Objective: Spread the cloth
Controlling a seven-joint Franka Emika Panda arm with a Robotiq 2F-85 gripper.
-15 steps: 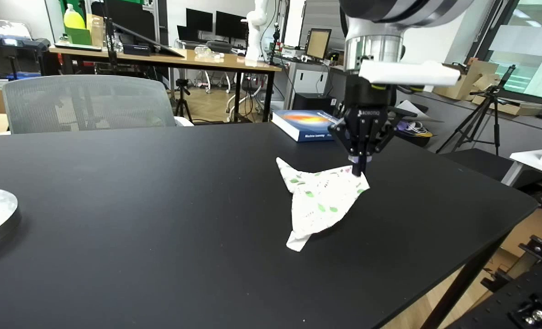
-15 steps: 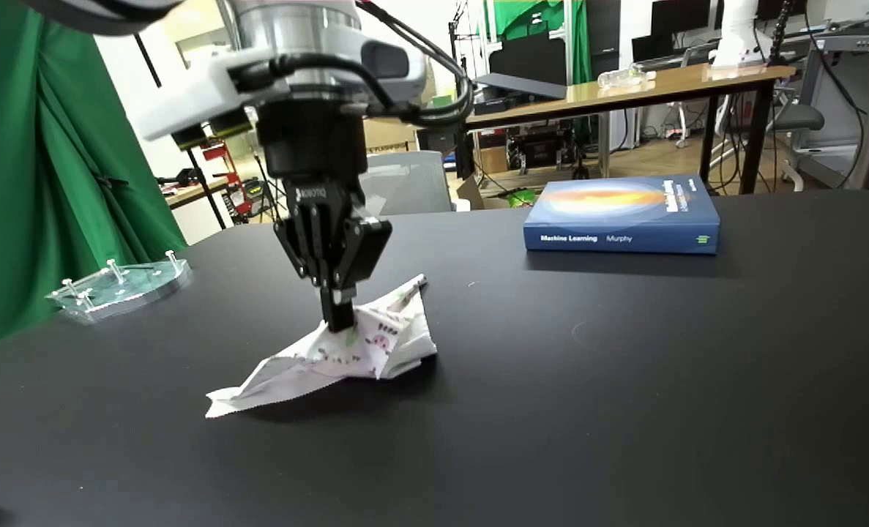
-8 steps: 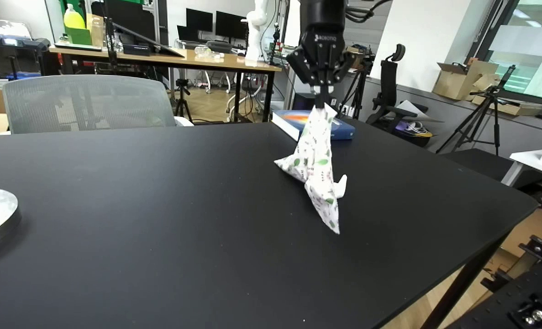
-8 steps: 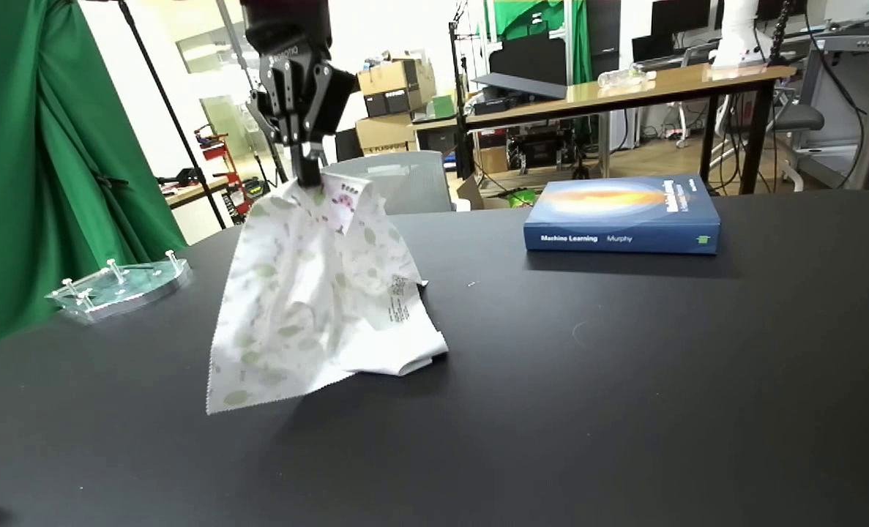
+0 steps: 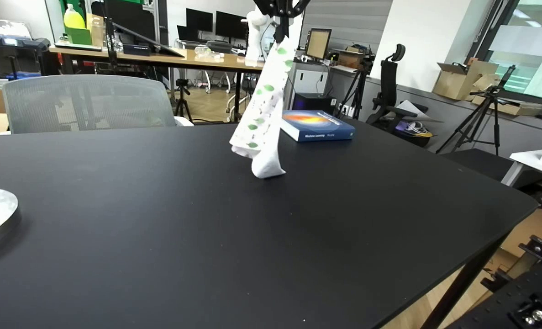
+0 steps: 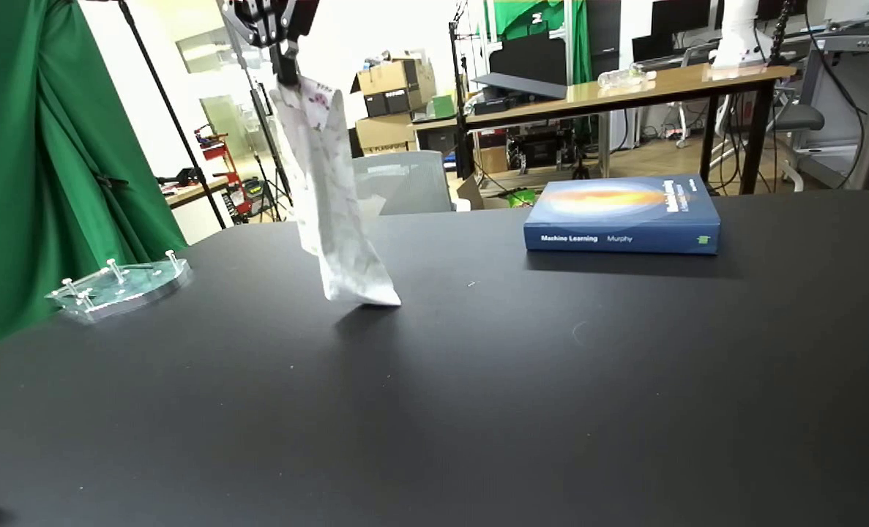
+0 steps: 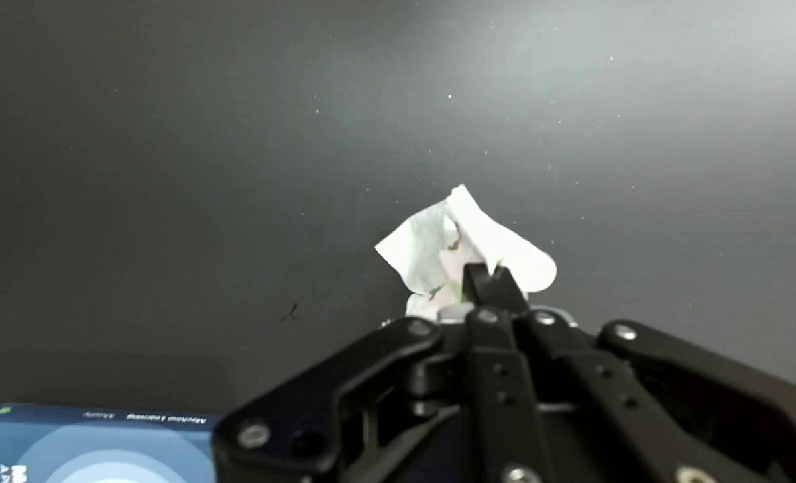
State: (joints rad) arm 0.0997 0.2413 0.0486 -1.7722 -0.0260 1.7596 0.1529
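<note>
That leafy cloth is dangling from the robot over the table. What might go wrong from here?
The leaf-print cloth hangs in a narrow, folded bunch, so it may land crumpled rather than spread. The tool pinches it only near the top, so it might slip free. The Machine Learning book shares the black table, so a wide swing could drag fabric onto it.

One cloth (image 5: 264, 108) — one blue book (image 6: 621, 214), one black table (image 6: 522, 388), one pair of jaws
</note>
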